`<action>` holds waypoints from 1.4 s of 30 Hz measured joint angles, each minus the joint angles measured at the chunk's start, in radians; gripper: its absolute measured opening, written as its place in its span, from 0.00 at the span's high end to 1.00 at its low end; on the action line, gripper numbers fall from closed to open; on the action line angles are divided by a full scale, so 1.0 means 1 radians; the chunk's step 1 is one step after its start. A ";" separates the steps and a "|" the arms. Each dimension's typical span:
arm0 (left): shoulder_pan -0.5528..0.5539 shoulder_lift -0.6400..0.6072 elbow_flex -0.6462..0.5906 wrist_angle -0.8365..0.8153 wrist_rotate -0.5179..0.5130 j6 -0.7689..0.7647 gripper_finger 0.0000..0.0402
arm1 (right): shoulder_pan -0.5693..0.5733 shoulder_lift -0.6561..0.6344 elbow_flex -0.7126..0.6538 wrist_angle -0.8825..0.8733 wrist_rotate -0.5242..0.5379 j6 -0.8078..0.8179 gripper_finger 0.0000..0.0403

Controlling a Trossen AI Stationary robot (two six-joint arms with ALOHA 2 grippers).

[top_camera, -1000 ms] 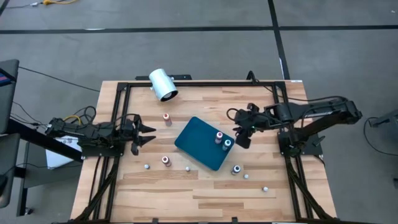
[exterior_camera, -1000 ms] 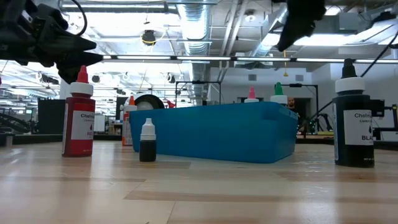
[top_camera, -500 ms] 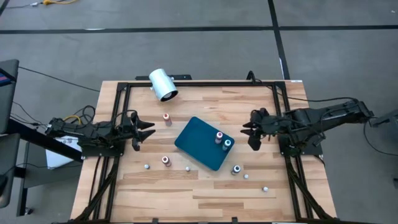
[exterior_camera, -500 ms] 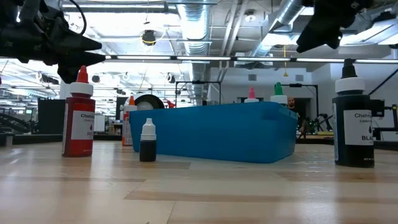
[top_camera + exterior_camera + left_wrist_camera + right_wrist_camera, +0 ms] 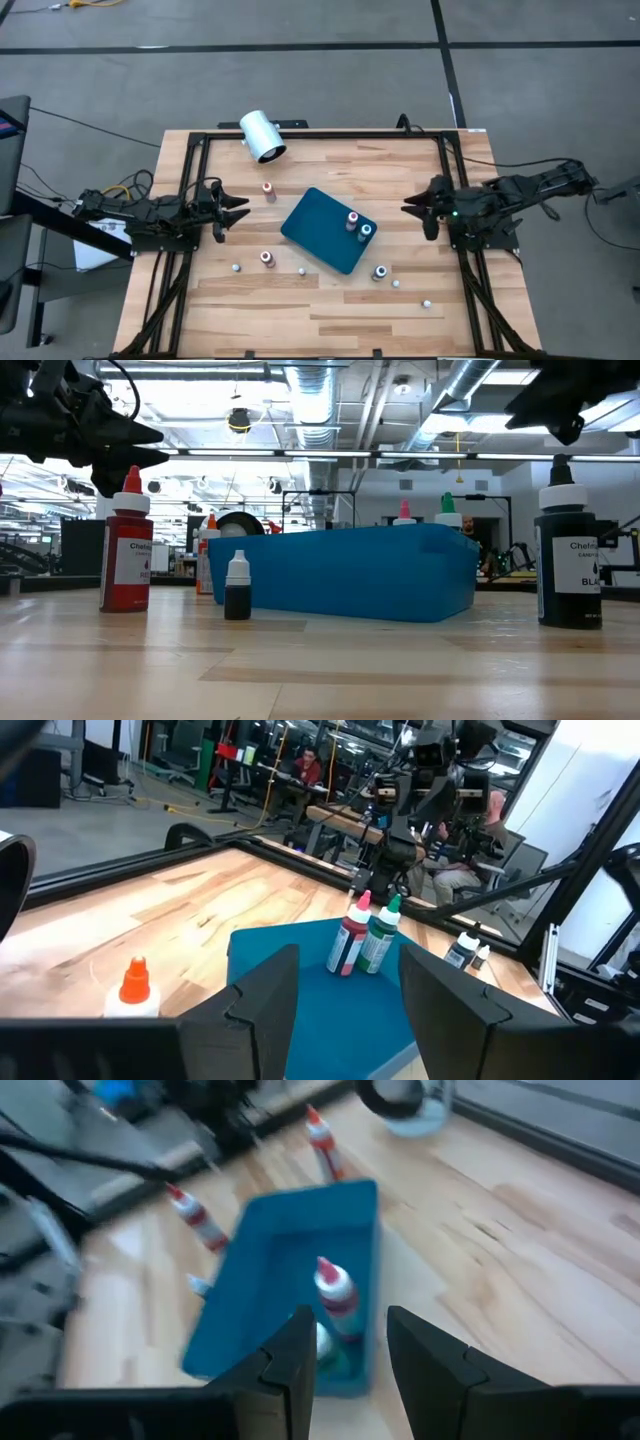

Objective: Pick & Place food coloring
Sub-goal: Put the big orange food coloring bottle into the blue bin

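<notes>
Retreating rightward from above the tray point(image 5: 330, 230), the right gripper point(image 5: 421, 207) now hangs at right of frame, jaws open and empty; the left gripper point(image 5: 231, 209), also open, waits mid-left. Food coloring point(image 5: 357, 225) bottles look light, rigid and tippy, best pinched around the body; two stand in the tray, others scattered.

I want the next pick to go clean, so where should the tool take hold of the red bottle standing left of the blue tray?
Probably around the body of the red-capped bottle, just below its cap, coming straight down. It stands upright on bare wood, apart from the blue tray, with a tapered tip too narrow to pinch. The open left tool is nearest.
</notes>
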 joint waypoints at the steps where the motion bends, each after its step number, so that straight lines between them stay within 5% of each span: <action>1: 0.000 0.000 0.000 0.000 0.002 -0.001 0.59 | 0.009 -0.027 -0.018 0.015 0.000 -0.005 0.72; 10: 0.000 0.055 0.138 -0.201 -0.023 -0.009 0.59 | 0.076 -0.287 -0.175 0.192 -0.001 -0.086 0.72; 23: 0.011 0.333 0.323 -0.364 -0.062 -0.025 0.59 | 0.140 -0.559 -0.295 0.268 -0.008 -0.265 0.72; 42: 0.370 0.784 0.505 -0.422 0.213 0.138 0.59 | 0.174 -0.563 -0.326 0.207 -0.001 -0.238 0.72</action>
